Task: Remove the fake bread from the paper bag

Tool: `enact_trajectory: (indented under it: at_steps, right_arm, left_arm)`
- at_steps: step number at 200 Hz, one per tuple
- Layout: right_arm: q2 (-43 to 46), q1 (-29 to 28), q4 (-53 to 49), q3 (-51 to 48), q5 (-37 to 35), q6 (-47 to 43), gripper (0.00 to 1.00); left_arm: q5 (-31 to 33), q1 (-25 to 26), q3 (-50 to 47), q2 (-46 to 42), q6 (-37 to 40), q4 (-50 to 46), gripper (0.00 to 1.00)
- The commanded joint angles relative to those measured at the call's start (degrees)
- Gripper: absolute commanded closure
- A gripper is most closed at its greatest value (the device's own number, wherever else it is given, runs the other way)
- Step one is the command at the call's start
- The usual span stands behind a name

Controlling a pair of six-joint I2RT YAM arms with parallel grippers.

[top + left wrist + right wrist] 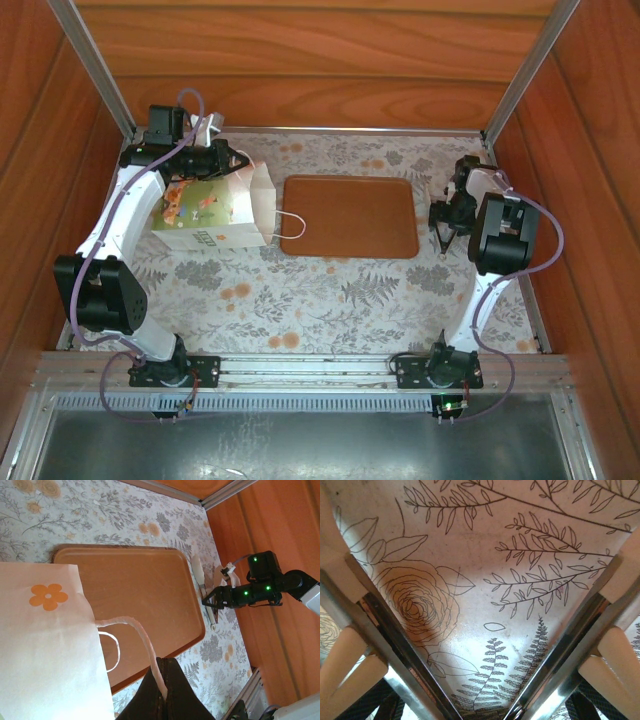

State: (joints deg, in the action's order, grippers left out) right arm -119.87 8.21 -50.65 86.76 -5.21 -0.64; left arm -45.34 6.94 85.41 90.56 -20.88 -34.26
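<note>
Fake bread is judged to be inside the paper bag [205, 212], hidden by the paper. Bag is laid on its side at the far left of the table, printed face up. Its handle end is turned right toward the brown tray [350, 215], just beside the tray's left edge. Left gripper [164, 680] is clamped tight on one string handle [145, 640], which is seen running straight into the closed fingers. That grip is likely meant to pin the bag and hold its mouth up while the other arm works. Second handle loop [304, 226] is draped over the tray edge. Right gripper [445, 225] is parked at the far right, past the tray and well apart from the bag. Its jaws are spread wide around a pair of metal tongs, just over the floral tablecloth [480, 540]. Tray is presumably set between the arms as the drop zone. Next step judged: right gripper to be closed on the tongs. Thin paper may be dragged or collapsed if the handle is pulled.
</note>
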Motion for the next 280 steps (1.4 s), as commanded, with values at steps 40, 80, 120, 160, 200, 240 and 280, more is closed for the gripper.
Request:
enact_trajectory:
  at_steps: [40, 80, 120, 160, 200, 240, 280]
  right_arm:
    - [-2.2, -0.09, -0.1, -0.63, 1.04, -0.41, 0.26]
    - [3.61, -0.21, -1.3, -0.94, 1.28, 0.05, 0.39]
    - [9.46, -0.32, -4.7, -0.38, 2.02, 0.69, 0.44]
    - [13.49, -0.89, -9.42, 1.7, 3.46, 1.26, 0.44]
    - [17.32, -2.02, -12.97, 4.85, 7.33, 1.7, 0.47]
    - [23.41, -4.75, -11.71, 3.67, 12.66, 1.97, 0.5]
    - [36.47, -8.52, -0.64, -5.93, 21.93, 2.52, 0.55]
  left_arm:
    - [-0.81, 0.29, -0.28, -0.68, -0.12, 0.85, 1.0]
    - [-0.7, 0.3, -0.33, -1.0, -0.21, 0.86, 1.0]
    - [-0.68, 0.43, -0.14, -1.09, -0.47, 0.95, 1.0]
    - [-0.6, 0.52, 0.11, -1.28, -0.68, 0.95, 1.0]
    - [0.5, 0.7, 0.39, -2.02, -0.91, 0.95, 1.0]
    - [2.97, 0.73, -0.18, -4.53, -0.66, 1.02, 1.0]
    - [5.45, 0.63, -2.2, -8.14, -0.34, 1.04, 1.0]
